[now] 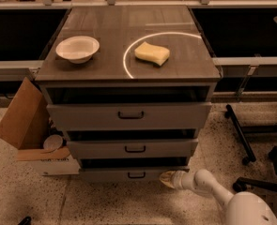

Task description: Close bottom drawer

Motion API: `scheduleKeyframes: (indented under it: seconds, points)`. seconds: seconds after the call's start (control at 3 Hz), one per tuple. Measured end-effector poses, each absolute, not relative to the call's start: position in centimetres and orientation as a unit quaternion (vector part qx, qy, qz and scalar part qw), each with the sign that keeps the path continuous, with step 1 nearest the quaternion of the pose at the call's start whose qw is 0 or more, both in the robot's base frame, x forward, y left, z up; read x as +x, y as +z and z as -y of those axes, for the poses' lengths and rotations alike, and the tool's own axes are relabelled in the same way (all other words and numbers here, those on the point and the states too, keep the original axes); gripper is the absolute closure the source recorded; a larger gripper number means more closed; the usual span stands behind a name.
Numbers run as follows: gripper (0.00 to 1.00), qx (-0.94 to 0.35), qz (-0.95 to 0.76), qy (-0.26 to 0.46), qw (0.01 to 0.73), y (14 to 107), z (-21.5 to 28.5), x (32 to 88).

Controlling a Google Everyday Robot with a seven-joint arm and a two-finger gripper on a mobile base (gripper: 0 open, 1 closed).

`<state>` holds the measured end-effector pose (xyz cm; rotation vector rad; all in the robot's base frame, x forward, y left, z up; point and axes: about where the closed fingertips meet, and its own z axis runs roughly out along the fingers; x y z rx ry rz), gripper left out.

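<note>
The bottom drawer (133,174) is the lowest of three grey wood-look drawers, with a slim front and a small black bar handle (136,175). It stands pulled out a little, with a dark gap above its front. My gripper (166,177) is low near the floor, at the right end of that front panel and touching or nearly touching it. The white arm (213,189) reaches in from the lower right.
The middle drawer (134,148) and top drawer (130,116) also stand slightly out. On the cabinet top lie a white bowl (77,48) and a yellow sponge (152,53). An open cardboard box (30,125) stands at the left. A black chair base (250,153) is at the right.
</note>
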<state>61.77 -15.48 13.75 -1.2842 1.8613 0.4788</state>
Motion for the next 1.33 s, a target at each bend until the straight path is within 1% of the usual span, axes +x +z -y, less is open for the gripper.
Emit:
scheduleKeyframes:
  seconds: [0.33,0.67,1.0,1.33]
  points:
    - [1.00,-0.512,-0.733,0.188,0.407,14.2,15.3,63.2]
    - [1.00,-0.532,-0.719,0.185,0.408,15.8,15.4,63.1]
    - [1.00,-0.552,-0.703,0.195,0.405,17.6,15.3,60.9]
    - [1.00,-0.580,-0.684,0.228,0.380,20.5,16.3,56.2]
